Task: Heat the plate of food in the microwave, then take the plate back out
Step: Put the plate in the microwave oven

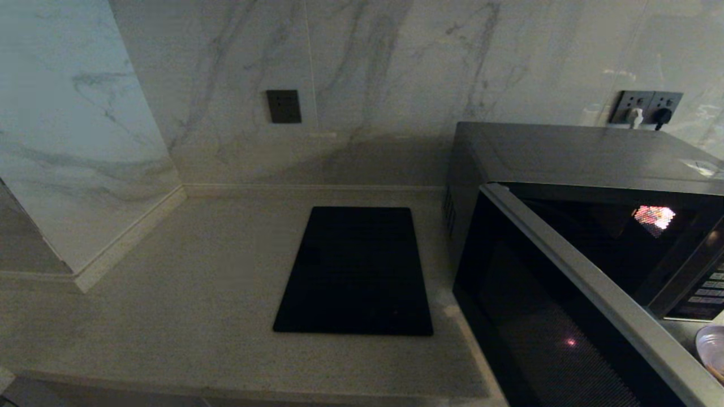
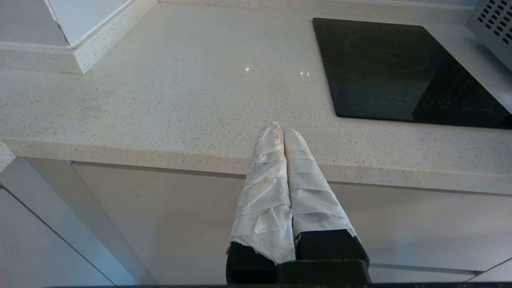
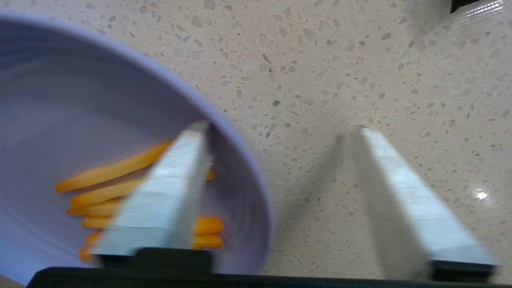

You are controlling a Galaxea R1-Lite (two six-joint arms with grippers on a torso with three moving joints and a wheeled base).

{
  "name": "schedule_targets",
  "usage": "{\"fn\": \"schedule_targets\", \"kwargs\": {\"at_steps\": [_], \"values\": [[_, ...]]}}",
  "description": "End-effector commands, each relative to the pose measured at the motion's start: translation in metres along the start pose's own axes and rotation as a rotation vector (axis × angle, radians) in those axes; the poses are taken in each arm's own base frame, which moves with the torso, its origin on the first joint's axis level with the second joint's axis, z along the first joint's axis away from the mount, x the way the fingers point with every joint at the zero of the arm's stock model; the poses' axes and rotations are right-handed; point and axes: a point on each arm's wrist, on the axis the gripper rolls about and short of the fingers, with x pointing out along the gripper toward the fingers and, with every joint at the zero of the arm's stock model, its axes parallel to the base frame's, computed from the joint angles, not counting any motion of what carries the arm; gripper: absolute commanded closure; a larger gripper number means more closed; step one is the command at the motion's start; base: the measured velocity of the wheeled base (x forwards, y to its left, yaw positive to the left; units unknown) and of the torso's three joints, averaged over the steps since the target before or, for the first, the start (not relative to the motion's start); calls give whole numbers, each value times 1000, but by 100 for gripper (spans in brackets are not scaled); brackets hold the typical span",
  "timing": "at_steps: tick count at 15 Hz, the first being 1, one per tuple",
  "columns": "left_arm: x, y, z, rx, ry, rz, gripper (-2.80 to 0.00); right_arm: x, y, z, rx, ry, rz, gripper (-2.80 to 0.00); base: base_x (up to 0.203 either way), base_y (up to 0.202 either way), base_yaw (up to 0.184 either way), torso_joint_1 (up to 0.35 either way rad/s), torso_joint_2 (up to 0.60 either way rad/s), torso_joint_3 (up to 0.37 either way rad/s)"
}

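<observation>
**Inspector:** State your count of the task items.

**Robot:** One microwave (image 1: 565, 186), dark grey, standing on the counter (image 1: 186, 294) at my right. Its door (image 1: 543, 316) stands swung open toward me, black glass with a silver top edge. One button panel (image 1: 704, 291) shows at the far right of the cavity. One plate of food (image 3: 100, 132), pale lilac, sits on the speckled counter in front of the microwave, outside it; in the head view only its rim shows at the right edge (image 1: 714, 345). I count about six orange sticks (image 3: 116, 168) on it, though some are hidden behind my finger.

**Inspector:** Your right gripper?

**Robot:** My right gripper (image 3: 280, 132) hangs over the plate's rim. The jaws stand wide apart and hold nothing. One finger (image 3: 172, 192) is over the plate's inside, above the sticks; the other (image 3: 404, 200) is over bare counter, outside the rim. Whether either finger touches the plate I cannot tell.

**Inspector:** And the left?

**Robot:** My left gripper (image 2: 283, 130) is parked before the counter's front edge, its two wrapped fingers pressed together, nothing between them.

**Inspector:** Other items?

**Robot:** One flat black slab (image 1: 356, 271) set in the counter, left of the microwave. One dark wall plate (image 1: 284, 106) on the marble wall. One double socket (image 1: 646, 107) behind the microwave, two plugs in it.
</observation>
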Motion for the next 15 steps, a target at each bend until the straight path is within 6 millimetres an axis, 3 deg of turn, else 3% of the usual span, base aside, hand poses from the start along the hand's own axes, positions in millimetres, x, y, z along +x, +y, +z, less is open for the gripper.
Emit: {"fn": "schedule_targets", "kwargs": {"at_steps": [1, 15], "values": [[0, 0, 0, -1, 0, 1, 0, 0, 0, 0, -13, 2, -1, 0, 0, 0, 0, 0, 0, 0], [0, 0, 0, -1, 1, 1, 0, -6, -1, 0, -13, -12, 4, 0, 0, 0, 0, 0, 0, 0]]}}
